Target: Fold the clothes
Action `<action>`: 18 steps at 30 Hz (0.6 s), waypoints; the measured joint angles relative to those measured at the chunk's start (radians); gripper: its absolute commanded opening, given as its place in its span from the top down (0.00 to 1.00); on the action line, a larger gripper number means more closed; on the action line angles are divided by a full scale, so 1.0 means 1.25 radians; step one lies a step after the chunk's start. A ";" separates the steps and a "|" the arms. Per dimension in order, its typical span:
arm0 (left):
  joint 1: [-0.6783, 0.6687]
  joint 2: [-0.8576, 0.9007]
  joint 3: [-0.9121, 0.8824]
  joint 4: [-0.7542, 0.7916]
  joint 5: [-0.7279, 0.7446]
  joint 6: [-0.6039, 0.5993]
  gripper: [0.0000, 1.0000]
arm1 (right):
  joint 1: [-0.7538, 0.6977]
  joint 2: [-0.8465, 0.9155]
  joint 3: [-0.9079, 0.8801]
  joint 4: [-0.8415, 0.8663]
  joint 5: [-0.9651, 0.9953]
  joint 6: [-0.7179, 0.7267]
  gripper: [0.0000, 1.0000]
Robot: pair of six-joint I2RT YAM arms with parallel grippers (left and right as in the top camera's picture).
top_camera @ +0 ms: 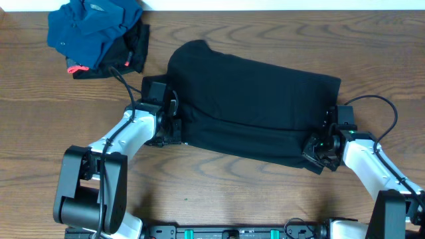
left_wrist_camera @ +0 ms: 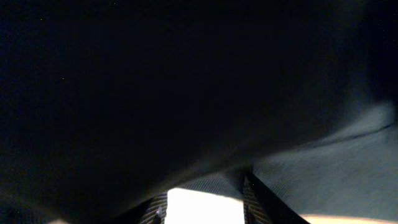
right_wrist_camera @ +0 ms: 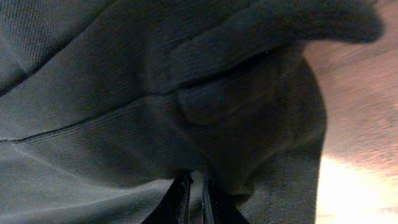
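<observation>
The clothes (top_camera: 252, 106), one plain black garment, lie across the middle of the table with a fold line running along the near half. My left gripper (top_camera: 178, 127) is at its left edge with the fingertips tucked in against the cloth. In the left wrist view dark fabric (left_wrist_camera: 186, 87) fills the frame. The left gripper (left_wrist_camera: 205, 185) has its jaws apart, and bright table shows between them. My right gripper (top_camera: 319, 147) is at the garment's near right corner. In the right wrist view it (right_wrist_camera: 195, 178) is shut, pinching a ridge of the fabric (right_wrist_camera: 155, 124).
A dark blue garment (top_camera: 93, 26) is heaped at the back left on a small black piece with red-pink tags (top_camera: 78, 68). Bare wooden table (top_camera: 219, 192) lies in front of the black garment. Cables loop behind both wrists.
</observation>
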 measured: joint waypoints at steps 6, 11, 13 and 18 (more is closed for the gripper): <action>0.002 0.001 0.000 -0.064 -0.009 -0.072 0.63 | -0.024 0.000 0.000 0.000 0.029 0.000 0.91; 0.002 0.004 0.000 -0.112 -0.015 -0.126 0.64 | -0.067 0.000 0.000 0.006 0.035 0.000 0.91; 0.002 0.006 0.000 -0.128 -0.017 -0.140 0.64 | -0.085 0.000 0.000 0.009 0.039 0.000 0.91; 0.002 0.008 0.000 -0.139 -0.018 -0.157 0.64 | -0.127 0.000 0.001 0.010 0.063 -0.002 0.91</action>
